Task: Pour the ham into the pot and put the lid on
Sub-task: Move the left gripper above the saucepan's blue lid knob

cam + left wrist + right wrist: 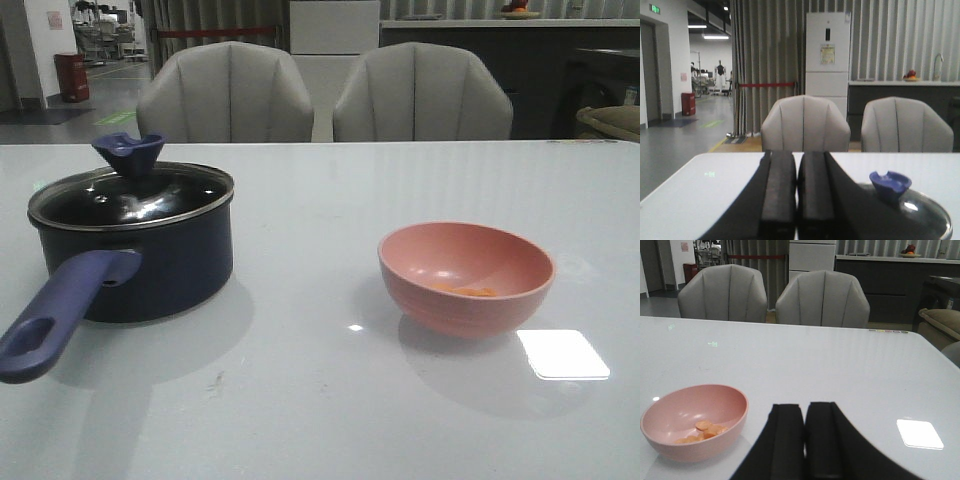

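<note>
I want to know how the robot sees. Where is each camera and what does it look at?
Front view: looks forward over the table at the pot, its lid on, and the bowl; no arms show.
Left wrist view: on the left arm, low, behind the shut left gripper, lid beside it.
Right wrist view: on the right arm, behind the shut right gripper, near the bowl with ham.
All share the two chairs.

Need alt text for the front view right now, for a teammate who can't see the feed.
A white table holds a dark navy pot on the left, its glass lid on and its handle toward the camera. A pink bowl on the right holds a few ham pieces. No arm is in view.
</note>
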